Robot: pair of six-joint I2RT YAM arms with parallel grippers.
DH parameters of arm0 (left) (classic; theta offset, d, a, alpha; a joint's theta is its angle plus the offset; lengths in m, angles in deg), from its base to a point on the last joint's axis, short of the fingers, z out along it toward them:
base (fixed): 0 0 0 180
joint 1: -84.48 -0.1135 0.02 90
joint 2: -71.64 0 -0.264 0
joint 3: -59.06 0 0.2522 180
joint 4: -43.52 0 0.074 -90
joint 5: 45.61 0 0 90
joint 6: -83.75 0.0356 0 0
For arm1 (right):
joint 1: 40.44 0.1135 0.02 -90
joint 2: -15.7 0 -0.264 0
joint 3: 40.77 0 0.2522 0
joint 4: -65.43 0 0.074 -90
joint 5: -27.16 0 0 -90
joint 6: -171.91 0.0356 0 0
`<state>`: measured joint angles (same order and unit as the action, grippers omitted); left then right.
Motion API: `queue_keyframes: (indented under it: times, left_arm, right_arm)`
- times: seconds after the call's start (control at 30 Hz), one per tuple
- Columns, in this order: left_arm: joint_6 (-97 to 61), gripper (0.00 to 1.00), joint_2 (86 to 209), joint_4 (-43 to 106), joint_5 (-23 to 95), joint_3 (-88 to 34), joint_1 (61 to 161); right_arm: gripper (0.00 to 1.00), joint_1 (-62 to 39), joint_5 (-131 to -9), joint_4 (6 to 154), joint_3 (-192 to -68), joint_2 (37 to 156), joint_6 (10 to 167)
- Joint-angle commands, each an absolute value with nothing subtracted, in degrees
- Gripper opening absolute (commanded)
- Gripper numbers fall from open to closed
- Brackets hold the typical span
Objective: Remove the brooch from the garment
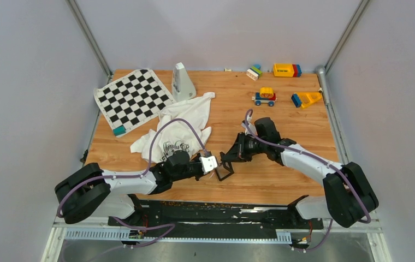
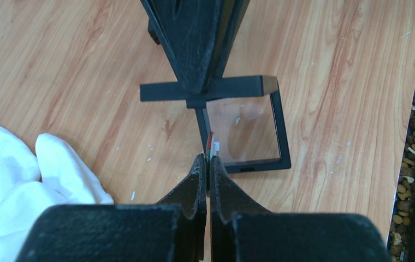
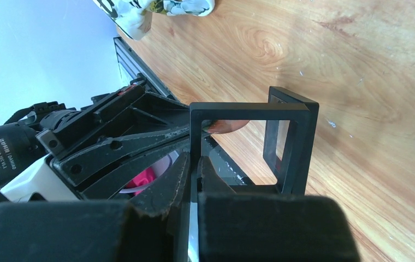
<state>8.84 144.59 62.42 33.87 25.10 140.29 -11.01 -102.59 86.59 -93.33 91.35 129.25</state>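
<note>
Looking down, arms: the left gripper and the right gripper meet tip to tip near the front edge of the table, with a black frame between them.
Jaws from above: too small to tell how they stand.
Garment: white and crumpled, with dark lettering on its near part. It lies beyond the left arm, apart from the frame.
Other things: a chequered mat lies far left, with a white pyramid-shaped object beside it. A toy car and coloured blocks sit far right.

Left wrist, jaws: pressed together with only a hairline gap, pinching a thin sliver at the tips.
Brooch: that red-and-white sliver seems to be it, though it is too small to be sure. It is off the garment, at the near-left corner of the frame.
Frame: a clear pane in a black border, held above the wood. The right gripper's dark finger reaches down to its upper bar.
Cloth: in the lower-left corner, apart from the frame.

Right wrist, jaws: closed on the frame's near upright edge, the fingers almost touching.
Frame halves: two black squares opened like a book, standing upright.
Brooch again: a reddish-brown shape just under the front half's top bar, at the left gripper's tips.
</note>
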Motion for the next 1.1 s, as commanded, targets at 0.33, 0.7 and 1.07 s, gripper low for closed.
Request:
queue_keyframes:
  times: [0.33,0.7,1.07]
  left_arm:
    - [12.31,0.0,144.7,67.75,40.05,24.41,142.0]
    - [12.91,0.0,147.8,62.55,40.95,22.08,144.84]
    - [12.17,0.0,151.54,62.38,46.12,19.93,146.25]
  right_arm:
    - [0.0,-11.26,-108.53,69.65,-87.49,94.54,134.59]
    - [0.0,-11.19,-106.26,66.32,-85.53,94.73,135.85]
    - [0.0,-11.21,-106.36,64.3,-84.9,95.49,136.73]
